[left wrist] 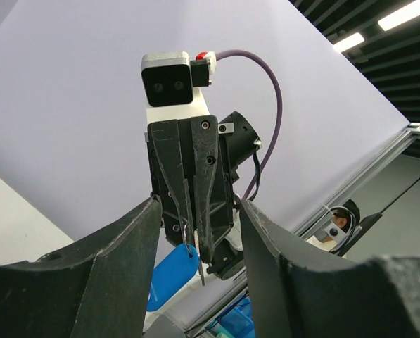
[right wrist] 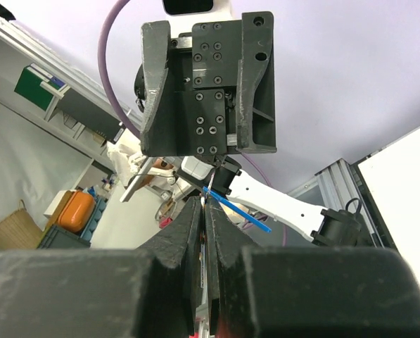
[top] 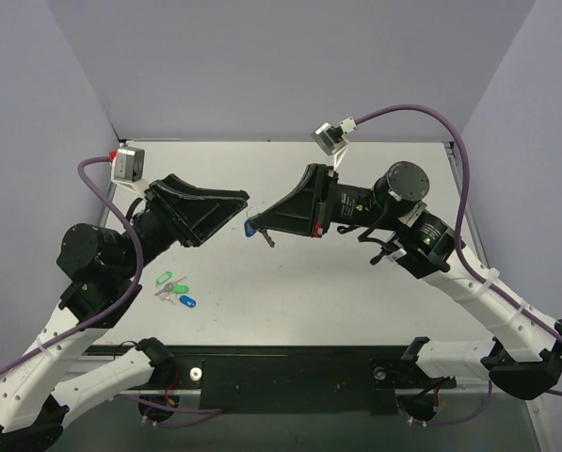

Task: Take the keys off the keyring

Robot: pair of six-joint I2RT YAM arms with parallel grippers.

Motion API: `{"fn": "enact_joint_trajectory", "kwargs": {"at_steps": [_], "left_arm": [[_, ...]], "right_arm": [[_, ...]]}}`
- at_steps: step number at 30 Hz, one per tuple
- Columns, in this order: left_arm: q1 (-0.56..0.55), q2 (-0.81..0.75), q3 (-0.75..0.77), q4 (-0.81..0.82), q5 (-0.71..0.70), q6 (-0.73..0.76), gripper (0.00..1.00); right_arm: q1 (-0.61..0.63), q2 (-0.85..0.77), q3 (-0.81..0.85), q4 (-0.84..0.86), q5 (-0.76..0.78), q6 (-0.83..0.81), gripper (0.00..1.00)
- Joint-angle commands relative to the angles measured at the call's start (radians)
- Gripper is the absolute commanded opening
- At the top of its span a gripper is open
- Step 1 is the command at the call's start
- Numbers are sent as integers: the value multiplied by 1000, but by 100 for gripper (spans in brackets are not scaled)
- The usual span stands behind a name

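Blue keyring [top: 251,229] sits pinched in the right gripper [top: 258,226]. The left gripper [top: 238,208], spread, likely must grasp the dangling key [top: 268,241].

Keyring [top: 251,229]: bright blue plastic tag. Key [top: 268,241]: silver-grey, thin, reads dark from above.
Loose on table [top: 356,292]: green tags [top: 164,280], one dark blue tag [top: 187,302].
Table: plain white, no pattern.
Left gripper [top: 244,209] and right gripper [top: 259,226]: matt black.
Arm links [top: 469,287]: white. Joints: black.
Cables [top: 403,111]: purple.
Walls [top: 262,66]: pale lilac-grey, unpatterned.
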Motion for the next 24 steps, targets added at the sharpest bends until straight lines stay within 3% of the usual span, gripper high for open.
{"fn": "enact_joint_trajectory", "kwargs": {"at_steps": [1, 24], "left_arm": [[2, -6, -4, 87, -30, -29, 56], [2, -9, -25, 18, 14, -18, 38]], "right_arm": [[2, 13, 37, 97, 4, 3, 0], [2, 23, 55, 92, 16, -4, 0]]}}
